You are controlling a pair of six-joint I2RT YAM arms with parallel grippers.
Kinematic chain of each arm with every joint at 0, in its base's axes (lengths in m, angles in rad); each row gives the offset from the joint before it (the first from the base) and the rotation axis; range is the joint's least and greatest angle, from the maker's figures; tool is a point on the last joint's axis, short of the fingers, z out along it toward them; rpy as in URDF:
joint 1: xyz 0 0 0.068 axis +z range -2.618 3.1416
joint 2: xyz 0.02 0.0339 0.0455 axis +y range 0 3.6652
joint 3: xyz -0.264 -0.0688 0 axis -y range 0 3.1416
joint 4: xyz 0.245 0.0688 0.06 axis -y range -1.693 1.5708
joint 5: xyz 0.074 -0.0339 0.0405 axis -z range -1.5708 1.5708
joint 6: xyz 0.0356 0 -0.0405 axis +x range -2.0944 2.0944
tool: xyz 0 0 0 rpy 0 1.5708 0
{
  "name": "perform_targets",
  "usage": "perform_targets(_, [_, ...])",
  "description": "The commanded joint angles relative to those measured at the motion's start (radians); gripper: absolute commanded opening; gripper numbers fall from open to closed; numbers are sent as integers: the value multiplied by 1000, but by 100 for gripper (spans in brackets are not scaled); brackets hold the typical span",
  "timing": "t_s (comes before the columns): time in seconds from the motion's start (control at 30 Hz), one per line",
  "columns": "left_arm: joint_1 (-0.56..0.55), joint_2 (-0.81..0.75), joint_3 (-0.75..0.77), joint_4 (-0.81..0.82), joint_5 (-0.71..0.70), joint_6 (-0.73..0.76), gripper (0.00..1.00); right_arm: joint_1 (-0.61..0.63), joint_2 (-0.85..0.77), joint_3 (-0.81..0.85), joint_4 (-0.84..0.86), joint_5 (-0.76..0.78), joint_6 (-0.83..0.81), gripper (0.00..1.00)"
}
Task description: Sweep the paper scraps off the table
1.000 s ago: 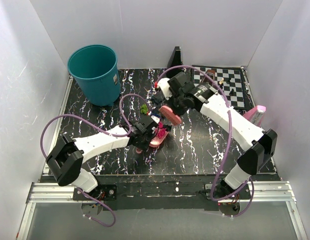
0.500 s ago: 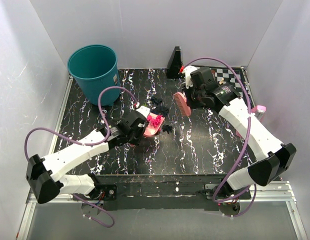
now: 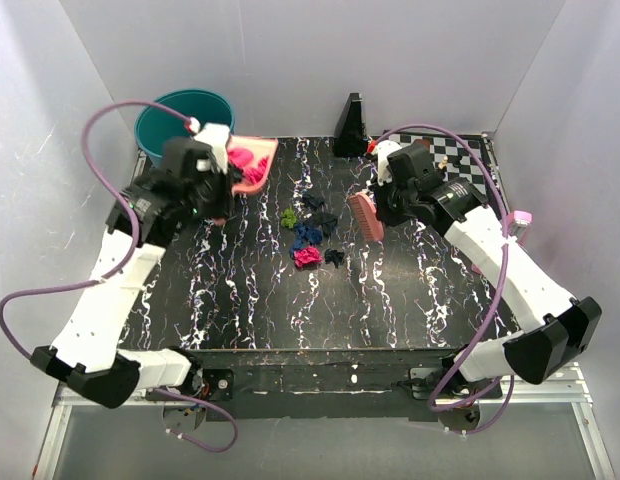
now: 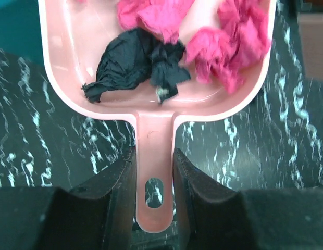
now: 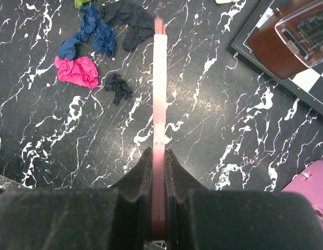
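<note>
My left gripper (image 3: 223, 182) (image 4: 154, 177) is shut on the handle of a pink dustpan (image 3: 258, 168) (image 4: 67, 47), held at the back left beside the teal bin. The pan holds magenta scraps (image 4: 229, 47) and a dark scrap (image 4: 127, 60). My right gripper (image 3: 385, 205) (image 5: 159, 156) is shut on a pink brush (image 3: 365, 215) (image 5: 159, 78), edge-on over the table (image 3: 390, 290). Left of the brush lie loose paper scraps: magenta (image 3: 308, 256) (image 5: 77, 71), blue (image 3: 308, 235) (image 5: 91, 31), green (image 3: 288, 216), dark ones (image 3: 333, 257) (image 5: 133, 21).
A teal bin (image 3: 180, 110) stands at the back left corner. A chessboard (image 3: 460, 165) with small pieces and a brown box (image 5: 286, 36) lie at the back right. A black wedge (image 3: 350, 125) stands at the back wall. A pink object (image 3: 517, 225) sits at the right edge.
My left arm has lifted the loaded dustpan from the table's middle and swung it to the back left, next to the bin. The right gripper and brush have barely moved.
</note>
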Motion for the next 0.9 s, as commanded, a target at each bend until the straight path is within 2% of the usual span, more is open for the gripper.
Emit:
perform_targets(0.0, [128, 112, 221, -35, 155, 59, 0, -5, -60, -13, 50, 3, 8, 1])
perform_targets(0.13, [265, 252, 416, -18, 365, -21, 0, -5, -89, -36, 48, 6, 13, 1])
perform_targets(0.2, [370, 312, 511, 5, 468, -97, 0, -5, -109, -56, 53, 5, 14, 1])
perform_targets(0.27, [481, 350, 531, 74, 632, -191, 0, -5, -130, -79, 62, 3, 17, 1])
perform_targets(0.33, [598, 363, 470, 219, 819, -326, 0, -5, -145, -96, 70, -1, 17, 1])
perform_targets(0.4, [683, 358, 337, 449, 1000, -518, 0, -6, -153, -105, 71, -9, 19, 1])
perform_targets(0.5, [732, 355, 71, 954, 1203, -921, 0, -6, -147, -101, 67, -11, 26, 1])
perform_targets(0.53, [743, 359, -17, 1157, 1249, -1073, 0, -6, -144, -96, 65, -15, 30, 1])
perform_targets(0.63, [763, 384, -200, 1601, 1269, -1418, 0, -5, -135, -84, 54, -28, 31, 1])
perform_targets(0.77, [769, 435, -295, 1940, 1251, -1703, 0, -6, -121, -73, 61, -24, 43, 1])
perform_targets(0.87, [769, 453, -280, 2045, 1257, -1777, 0, -6, -106, -60, 64, -23, 54, 1])
